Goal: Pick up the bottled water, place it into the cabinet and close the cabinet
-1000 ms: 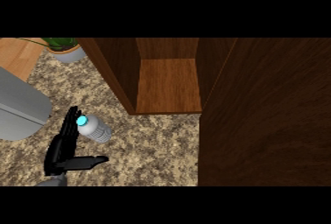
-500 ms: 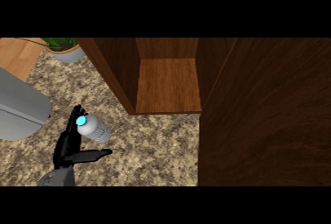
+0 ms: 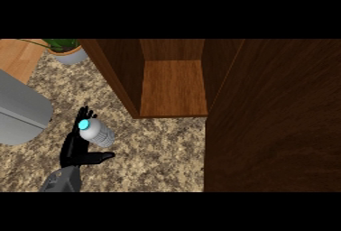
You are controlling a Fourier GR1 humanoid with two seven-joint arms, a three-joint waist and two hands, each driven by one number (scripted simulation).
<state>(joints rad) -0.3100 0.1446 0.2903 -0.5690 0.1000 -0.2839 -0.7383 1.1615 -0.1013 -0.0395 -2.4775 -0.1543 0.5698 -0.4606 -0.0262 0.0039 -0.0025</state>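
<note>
On the counter (image 3: 166,149), left of the cabinet: the scene at this moment.
Bottle: the bottled water (image 3: 96,132) stood upright on the speckled stone, its blue cap (image 3: 85,124) pointing up, well short of the cabinet's (image 3: 174,81) open shelf.
Left robot hand (image 3: 76,151): was beside the bottle, fingers stretched along its left side, thumb splayed out on its near side; not yet closed round it.
Right robot hand: out of sight.
Door: the dark cabinet door (image 3: 273,122) stood open at right.
Advice: curling fingers and thumb about the bottle's middle before lifting would likely prevent tipping.
Bystanders: potted plant (image 3: 66,49), grey appliance (image 3: 20,113).
</note>
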